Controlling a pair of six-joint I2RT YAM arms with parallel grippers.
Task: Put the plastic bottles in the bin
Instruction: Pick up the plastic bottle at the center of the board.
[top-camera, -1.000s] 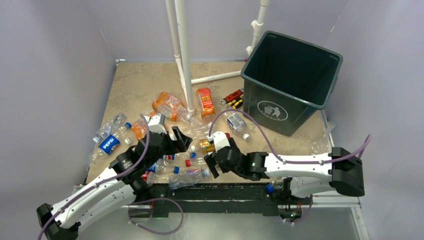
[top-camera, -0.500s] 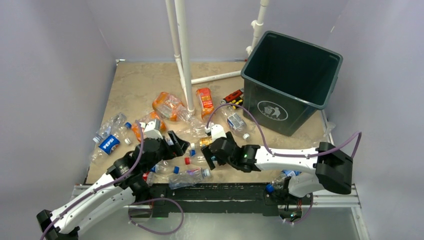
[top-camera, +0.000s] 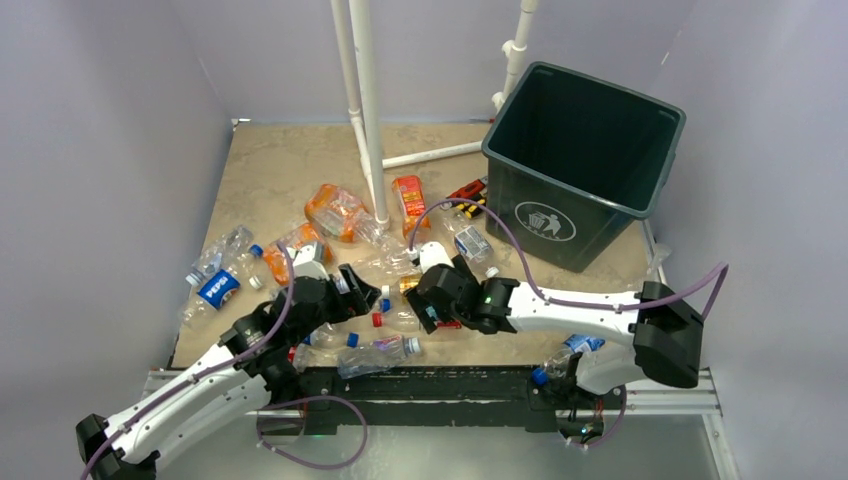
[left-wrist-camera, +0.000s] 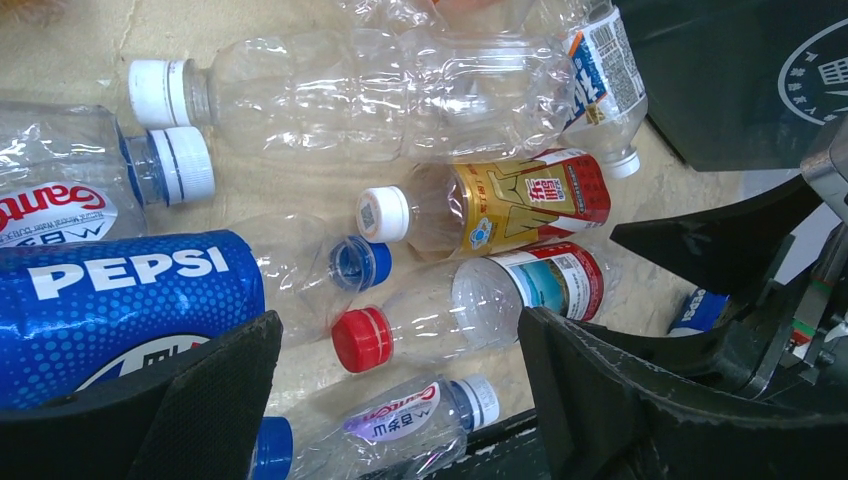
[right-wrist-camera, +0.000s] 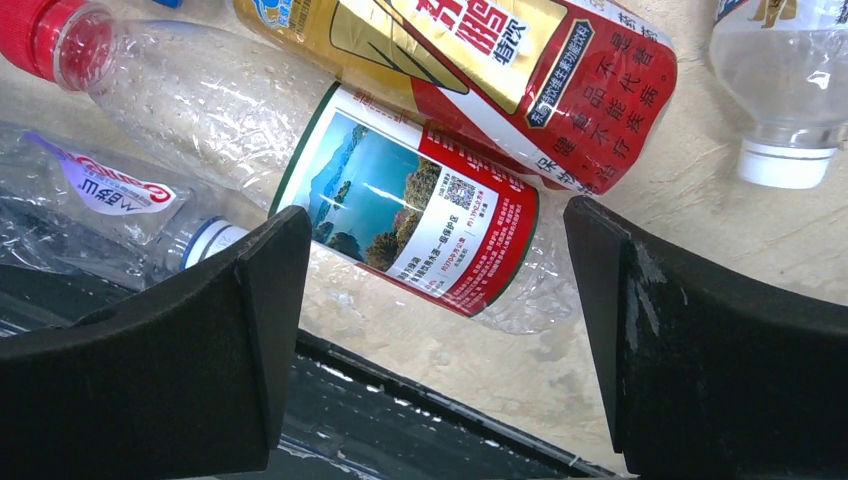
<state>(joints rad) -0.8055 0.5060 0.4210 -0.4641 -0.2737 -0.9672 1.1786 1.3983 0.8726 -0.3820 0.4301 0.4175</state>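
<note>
Red-capped clear plastic bottle (right-wrist-camera: 380, 200), on the sandy surface (top-camera: 280, 170) well apart from the dark green-grey square bin (top-camera: 585, 150), is now straddled by the right tool (right-wrist-camera: 437, 215), newly swung in with jaws apart, so a grasp seems next; left tool (left-wrist-camera: 398, 330) likewise apart.

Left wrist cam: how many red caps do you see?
1. The red cap is on the bottle seen between the left fingers, just below the gold-label bottle. More may be hidden under the fingers.
</note>
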